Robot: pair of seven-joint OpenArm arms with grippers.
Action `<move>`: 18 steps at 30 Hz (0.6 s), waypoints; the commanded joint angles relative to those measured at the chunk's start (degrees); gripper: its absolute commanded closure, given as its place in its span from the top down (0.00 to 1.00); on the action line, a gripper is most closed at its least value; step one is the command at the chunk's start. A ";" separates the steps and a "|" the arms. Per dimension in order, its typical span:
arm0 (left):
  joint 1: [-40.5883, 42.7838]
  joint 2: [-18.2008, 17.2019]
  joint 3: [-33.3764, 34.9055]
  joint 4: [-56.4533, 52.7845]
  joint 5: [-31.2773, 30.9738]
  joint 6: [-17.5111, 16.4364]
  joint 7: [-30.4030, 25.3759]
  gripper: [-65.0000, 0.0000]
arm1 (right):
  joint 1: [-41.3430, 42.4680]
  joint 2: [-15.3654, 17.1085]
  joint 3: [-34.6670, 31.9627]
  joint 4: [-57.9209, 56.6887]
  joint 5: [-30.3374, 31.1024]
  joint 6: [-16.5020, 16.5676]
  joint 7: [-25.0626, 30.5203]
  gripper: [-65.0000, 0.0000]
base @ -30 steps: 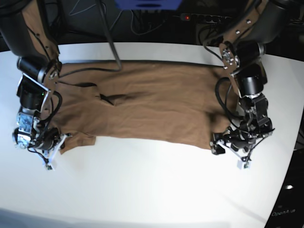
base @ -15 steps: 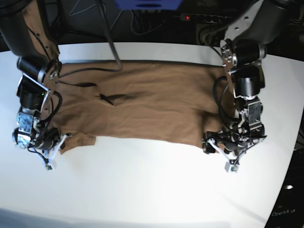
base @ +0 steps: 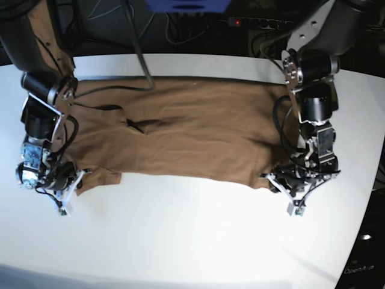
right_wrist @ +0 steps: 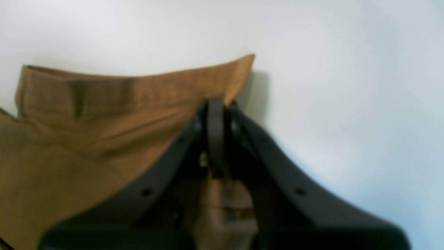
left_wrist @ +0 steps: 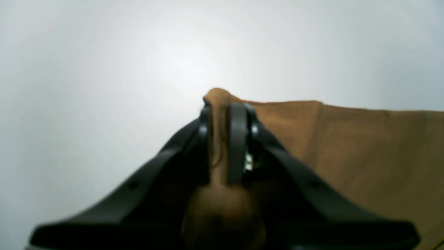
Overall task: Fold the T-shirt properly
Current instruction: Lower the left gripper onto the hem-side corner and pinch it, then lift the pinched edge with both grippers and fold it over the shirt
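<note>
the plain tan-brown short-sleeved t-shirt [base: 180, 135] of thin soft fabric is lying spread out flat across the far half of the white round-edged table [base: 192, 241], its long side running from nine o'clock to three o'clock in the base view. a small dark crease is showing on the cloth toward ten o'clock of its middle, and the near hem is running almost straight across the table.

at the shirt's corner toward four o'clock, the left gripper [base: 287, 188] is reaching down to the table, its black fingers [left_wrist: 237, 139] pressed together on a bunched ridge of the brown cloth. in the left wrist view the fabric is rising between the two fingers and poking out past their tips, while the rest of the shirt is stretching away toward three o'clock.

at the opposite corner, toward eight o'clock in the base view, the right gripper [base: 67, 191] is sitting low at the sleeve end of the shirt. in the right wrist view its black fingers [right_wrist: 215, 132] are squeezed tight together with brown cloth caught between them, and the hemmed sleeve edge is lifting slightly off the table toward eleven o'clock of the tips.

both arms are standing at the table's sides, wrapped in black cables. beyond the far edge, at twelve o'clock, dark cables and a black power strip [base: 258, 23] with a red light are lying in shadow.
</note>
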 commanded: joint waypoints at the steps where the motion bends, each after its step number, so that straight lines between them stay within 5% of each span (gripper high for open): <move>1: -0.78 -0.36 -0.06 0.90 0.44 -0.19 1.35 0.07 | 0.42 0.35 -1.46 0.14 -1.79 -0.03 -2.42 0.02; 9: 2.21 0.08 0.12 7.31 0.08 -0.37 0.65 0.06 | 0.42 0.18 -4.10 0.58 -1.79 -0.03 -2.24 0.02; 18: 7.31 1.58 0.30 20.41 0.26 -0.72 1.00 0.06 | -6.35 -1.14 -4.19 14.21 -1.79 -0.03 -2.86 0.02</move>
